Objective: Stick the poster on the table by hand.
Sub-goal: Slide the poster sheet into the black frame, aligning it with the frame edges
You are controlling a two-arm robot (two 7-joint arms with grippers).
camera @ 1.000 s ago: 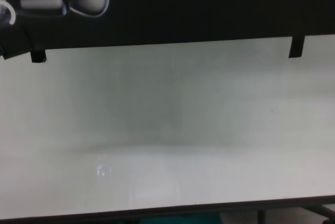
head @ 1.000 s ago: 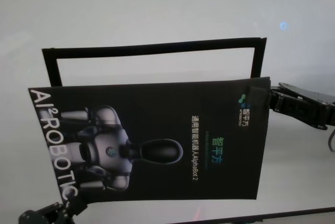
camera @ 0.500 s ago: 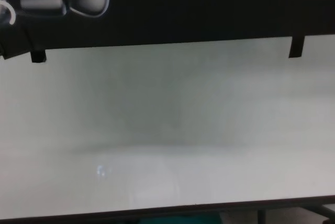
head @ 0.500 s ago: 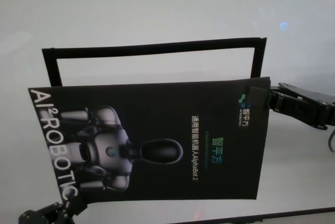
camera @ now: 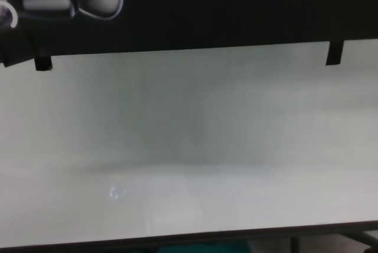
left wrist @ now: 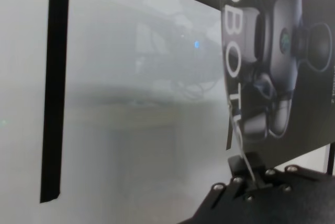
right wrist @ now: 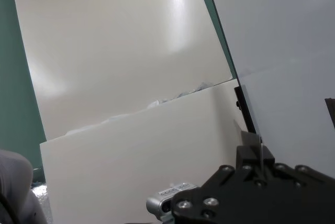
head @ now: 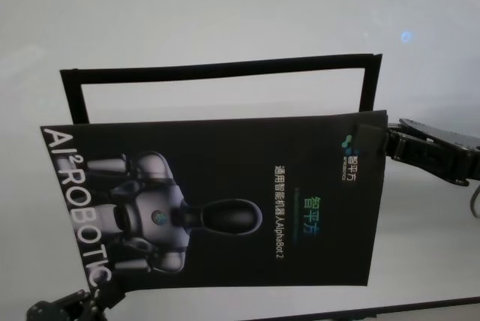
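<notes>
The poster [head: 225,201], a black glossy sheet with a grey-white robot picture and white letters, hangs just above the white table [head: 225,6], tilted. My left gripper [head: 100,292] is shut on its near left corner. The left wrist view shows the jaws [left wrist: 247,176] pinching the poster's edge [left wrist: 282,51]. My right gripper [head: 385,142] is shut on the poster's far right corner. In the right wrist view [right wrist: 259,157] it clamps the thin sheet edge-on. The chest view shows the poster's lower edge [camera: 207,10] above the table [camera: 189,146].
Thin black strips form a rectangular outline [head: 217,68] on the table behind the poster. Several strips show in the left wrist view [left wrist: 55,88], and two short ends show in the chest view [camera: 42,64] [camera: 334,53]. The table's dark front edge [camera: 189,238] is close.
</notes>
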